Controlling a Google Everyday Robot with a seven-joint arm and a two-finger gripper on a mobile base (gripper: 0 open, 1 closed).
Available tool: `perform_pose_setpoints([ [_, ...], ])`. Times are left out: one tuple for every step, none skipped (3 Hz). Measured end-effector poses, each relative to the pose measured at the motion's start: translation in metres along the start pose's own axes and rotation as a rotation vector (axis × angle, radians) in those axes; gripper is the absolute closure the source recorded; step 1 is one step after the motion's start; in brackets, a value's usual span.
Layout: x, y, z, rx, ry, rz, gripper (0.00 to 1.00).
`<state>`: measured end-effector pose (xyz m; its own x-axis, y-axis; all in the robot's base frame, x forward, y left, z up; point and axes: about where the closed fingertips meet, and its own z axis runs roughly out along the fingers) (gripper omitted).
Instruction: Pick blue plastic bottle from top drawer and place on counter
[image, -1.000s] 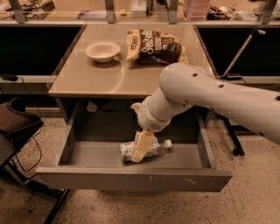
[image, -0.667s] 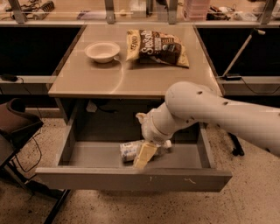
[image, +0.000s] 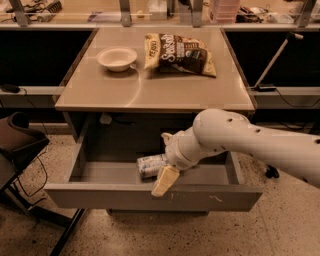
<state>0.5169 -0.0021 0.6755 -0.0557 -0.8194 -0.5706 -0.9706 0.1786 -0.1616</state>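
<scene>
- your gripper (image: 165, 171) is down inside the top drawer (image: 150, 196), below the middle of the counter's near edge, and its pale tip hangs just over the drawer's front panel
- you cannot tell from here whether the claw is wide, narrow or closed on anything
- the white arm (image: 250, 142) comes in from the right, passing under the near right corner of the counter (image: 150, 92) and over the right side of the drawer
- the blue plastic bottle (image: 150, 165) lies on its side on the drawer floor, roughly under the middle of the near edge, just left of the gripper; you cannot tell whether the two touch
- the drawer is pulled out toward you from beneath the near edge, and its grey front panel shows small pale scratches on the right
- on the counter, a white bowl (image: 116, 58) sits upright near the far left corner
- a dark chip bag (image: 180, 54) lies flat toward the far right corner, just beside the bowl but apart from it
- the near half of the counter is bare glossy tan
- behind the far edge you see a cluttered shelf with metal posts (image: 125, 11)
</scene>
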Motion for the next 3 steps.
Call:
perform_pose_setpoints([
  [-0.001, 0.0, 0.0, -0.001, 0.001, -0.001, 0.0],
  [-0.022, 0.004, -0.02, -0.03, 0.05, -0.027, 0.0],
  [-0.06, 0.003, -0.041, -0.082, 0.121, -0.048, 0.0],
])
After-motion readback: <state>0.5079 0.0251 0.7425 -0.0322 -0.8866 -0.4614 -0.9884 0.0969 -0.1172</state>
